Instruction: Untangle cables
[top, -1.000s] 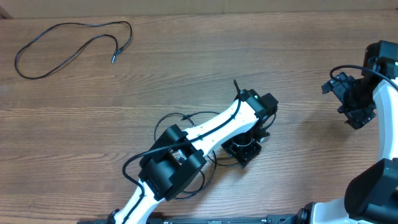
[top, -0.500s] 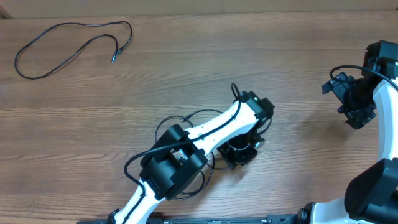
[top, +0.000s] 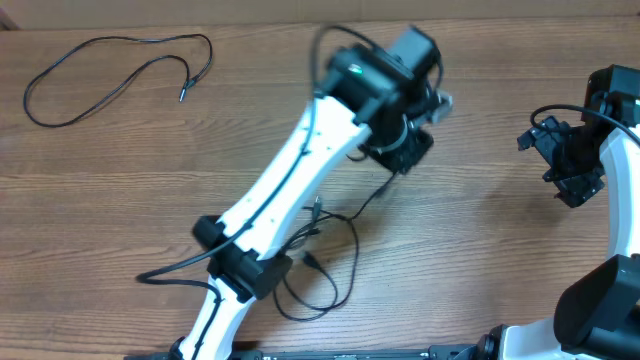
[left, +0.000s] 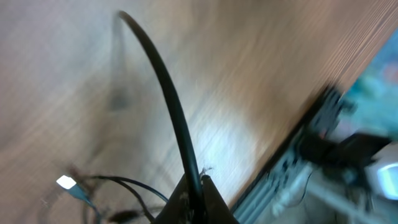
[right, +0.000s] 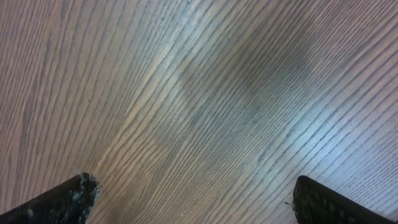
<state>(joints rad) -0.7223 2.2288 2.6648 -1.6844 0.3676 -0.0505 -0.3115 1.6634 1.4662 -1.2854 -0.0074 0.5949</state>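
A tangle of thin black cables (top: 325, 255) lies on the wooden table near the front middle. One cable (top: 372, 196) runs from it up to my left gripper (top: 405, 150), which is raised over the back middle and shut on that cable (left: 177, 124). In the left wrist view the cord passes between the closed fingers (left: 196, 186), with a plug (left: 65, 182) and more cords at lower left. A separate single cable (top: 110, 75) lies looped at the back left. My right gripper (top: 572, 180) is open and empty at the right, over bare wood (right: 193, 112).
The wooden table's (top: 120, 200) far edge runs along the top. My left arm (top: 280, 200) stretches diagonally across the middle. The right arm's base (top: 600, 310) stands at the front right. Equipment shows beyond the table edge in the left wrist view (left: 336, 149).
My left gripper has lifted from the tangle and swung to the back, pulling one cable out with it. The tangle has loosened. The right arm has not moved.
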